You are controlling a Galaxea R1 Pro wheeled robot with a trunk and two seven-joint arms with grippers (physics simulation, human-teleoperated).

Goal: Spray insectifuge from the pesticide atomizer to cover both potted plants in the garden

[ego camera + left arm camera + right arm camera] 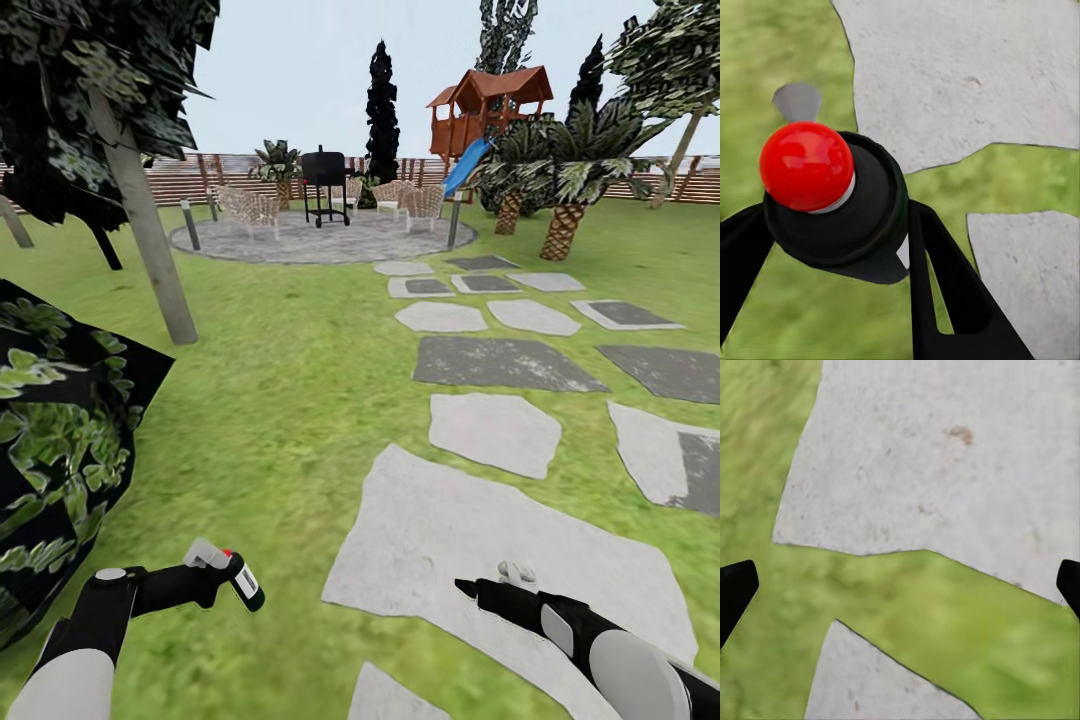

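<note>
Pesticide atomizer (244,582) — a slim black bottle with a white label patch and a red dot on top — sat clenched between the fingers of the left gripper (225,572), held low over the lawn (290,400) at the near left of the head view. In the left wrist view the red ball (806,166) crowned the black cap, with a dark finger (952,292) on either side and grass and pale stepping stones (967,75) beneath. The right gripper (468,586) hovered above a large grey stepping stone (460,530), its fingers spread wide and holding nothing — the right wrist view showed the two black fingertips (735,589) at opposite edges. Farther off lay a round paved patch (320,238) with a black grill (323,180), chairs (250,208), a brown slatted fence (200,178) and a wooden playhouse (490,105).
</note>
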